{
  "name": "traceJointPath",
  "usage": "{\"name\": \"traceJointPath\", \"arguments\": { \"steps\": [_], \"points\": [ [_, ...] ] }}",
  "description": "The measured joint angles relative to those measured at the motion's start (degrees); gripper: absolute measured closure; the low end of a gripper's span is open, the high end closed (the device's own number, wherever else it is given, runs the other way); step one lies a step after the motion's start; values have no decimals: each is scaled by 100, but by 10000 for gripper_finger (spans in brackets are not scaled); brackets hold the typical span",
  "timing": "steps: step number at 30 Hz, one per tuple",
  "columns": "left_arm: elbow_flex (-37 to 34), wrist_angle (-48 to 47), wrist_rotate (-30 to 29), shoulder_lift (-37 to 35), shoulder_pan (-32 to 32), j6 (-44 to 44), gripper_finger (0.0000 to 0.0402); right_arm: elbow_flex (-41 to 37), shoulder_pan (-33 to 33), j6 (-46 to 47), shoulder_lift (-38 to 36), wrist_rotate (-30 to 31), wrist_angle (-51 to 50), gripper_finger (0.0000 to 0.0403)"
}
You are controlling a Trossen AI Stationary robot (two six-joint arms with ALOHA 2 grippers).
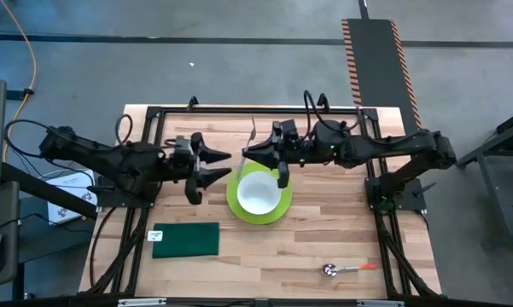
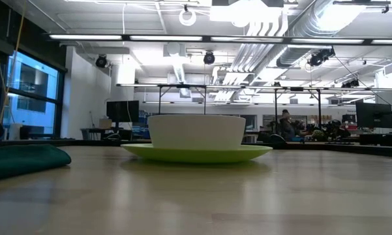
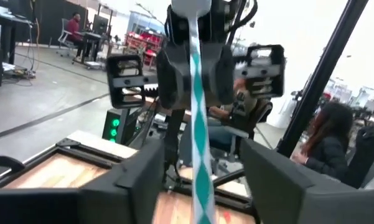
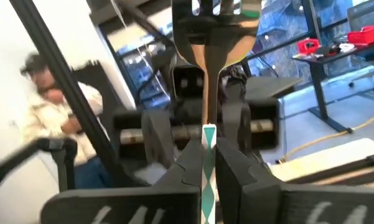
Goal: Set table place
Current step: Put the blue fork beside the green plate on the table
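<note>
Counter (image 1: 324,239): light wooden butcher-block planks with a thin black frame. It fills the near field in the low view.

Items on the counter, near to far in the high view:
- A spoon (image 1: 345,269) with an orange handle lies near the front edge, right of centre.
- A dark green cloth (image 1: 186,240) lies flat at front left.
- A lime-green plate (image 1: 236,204) sits near the centre and carries a white bowl (image 1: 259,192).

Above the plate's far side, both arms meet over the counter. The right end effector (image 4: 208,163) has its fingers pressed together on the teal-and-white striped handle of a fork (image 4: 215,28). The left end effector (image 1: 215,165) faces it with fingers spread to either side of that handle, not gripping it.

Room: grey floor around the counter, with a yellow cable at left and a hazard-striped ramp beyond. The low view shows a large workshop with ceiling ducts, strip lights, windows at left and desks with monitors. Seated persons appear in the background of the left wrist view, and a standing one in the right.
</note>
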Motion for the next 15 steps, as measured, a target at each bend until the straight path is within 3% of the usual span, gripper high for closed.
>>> {"name": "traceJointPath", "arguments": {
  "steps": [7,11,15],
  "points": [
    [2,-400,104,-595,0,140,122,0,-149,-776,-658,-987,-1623,402],
    [2,-472,106,-752,-2,359,116,0,-275,-1064,-975,-1467,-2687,402],
    [8,-622,106,-803,-2,422,123,-2,-393,-1227,-1260,-1487,-3553,402]
  ]
}}
